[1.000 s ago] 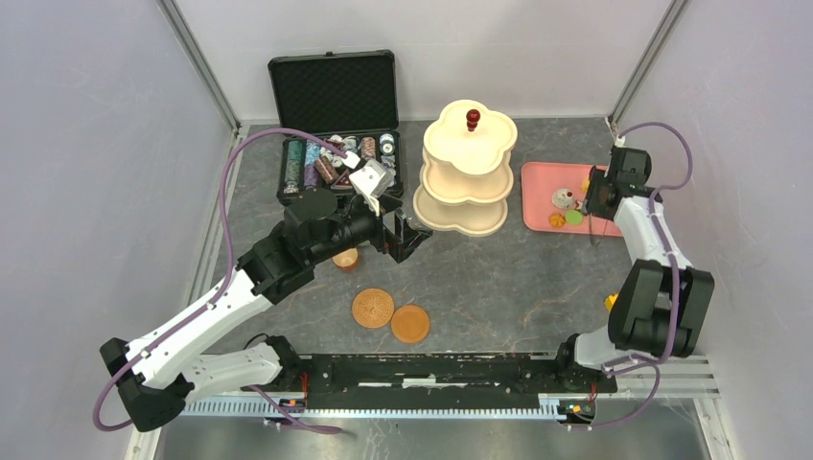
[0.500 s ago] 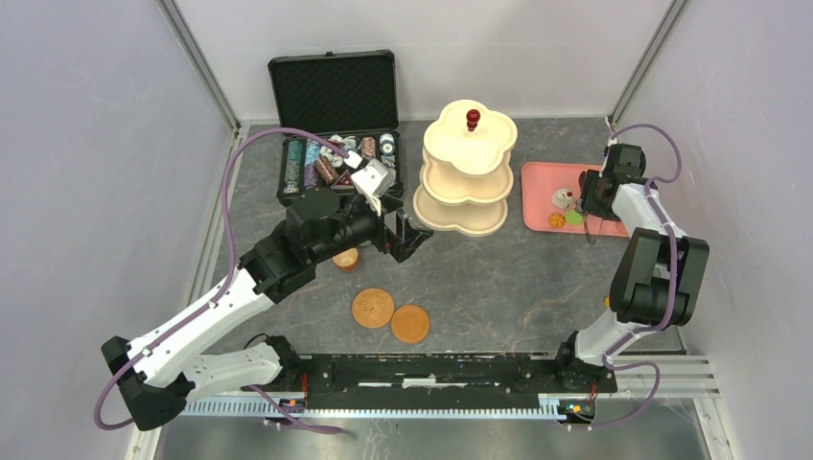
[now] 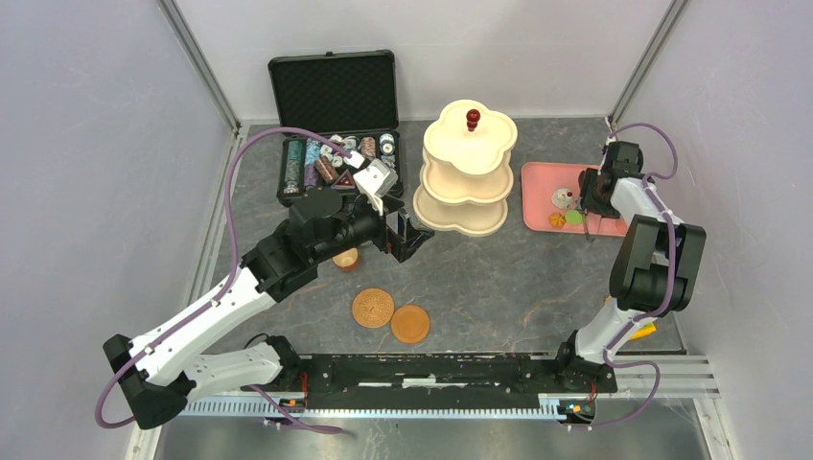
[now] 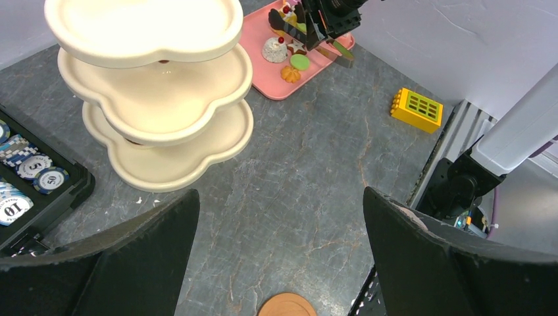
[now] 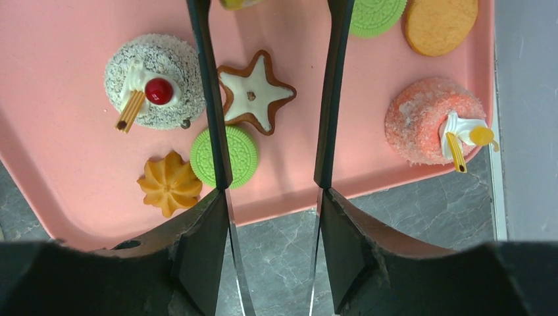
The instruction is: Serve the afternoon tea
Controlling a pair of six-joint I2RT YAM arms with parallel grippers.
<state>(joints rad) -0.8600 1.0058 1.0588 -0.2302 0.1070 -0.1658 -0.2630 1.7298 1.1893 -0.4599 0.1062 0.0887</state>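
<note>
A grey table is seen from above. At far left, an open black case [image 3: 336, 144] holds poker chips. Just in front of it the left gripper [image 3: 407, 235] hovers with its jaws spread wide and nothing between them, facing the foot of a cream three-tier stand [image 3: 467, 168]. All three tiers are bare. A small brown cup [image 3: 345, 259] stands on the table beneath that arm. Two brown saucers [image 3: 373, 308] lie side by side nearer the front, well apart from the stand. To the right of the stand, a pink tray [image 3: 537, 192] carries the toy pastries. The right gripper [image 5: 270, 66] hangs over it, jaws apart and holding a pair of tongs. A star biscuit [image 5: 256, 92] lies between the tongs' arms and a green biscuit [image 5: 227, 155] sits partly under one of them.

The pastries are crowded together, so closing here could pinch the green biscuit along with the star, or flick a neighbour off the tray. The long thin tongs could also scrape the tray and drag it. The left arm is close enough to nudge the stand or tip the cup.

The left arm stretches long and high, forward and rightward. The right arm is folded tight, elbow raised, wrist bent down over the tray.
</note>
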